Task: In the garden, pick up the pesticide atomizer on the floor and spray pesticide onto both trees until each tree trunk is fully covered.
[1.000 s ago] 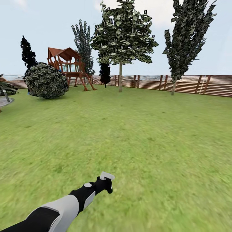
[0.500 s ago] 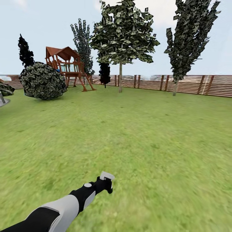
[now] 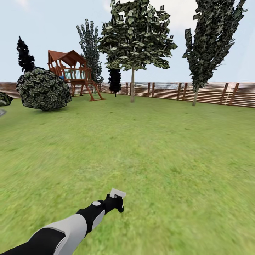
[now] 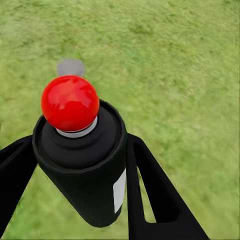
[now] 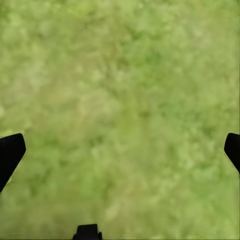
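My left gripper (image 3: 115, 204) reaches low over the lawn and is shut on the pesticide atomizer (image 3: 117, 193), whose red ball top sticks up above the fingers. In the left wrist view the atomizer (image 4: 82, 160) is a dark bottle with a white label and a red ball on top, clamped between the black fingers (image 4: 150, 190). A broadleaf tree (image 3: 136, 35) stands far ahead, its bare tree trunk (image 3: 132, 86) near the fence. A taller, narrower tree (image 3: 212, 39) with a thin trunk (image 3: 194, 97) stands to the right. My right gripper (image 5: 120, 150) hangs open over bare grass.
The garden lawn (image 3: 148, 148) stretches ahead to a brown slat fence (image 3: 212, 92). A wooden play tower (image 3: 72, 72) and a round bush (image 3: 43, 88) stand at the far left, with dark columnar trees (image 3: 115, 80) behind.
The whole head view has shifted: the bush and tower slid left, the right tree slid right, and all look slightly nearer, so the camera moved forward. The left arm still holds the atomizer as before.
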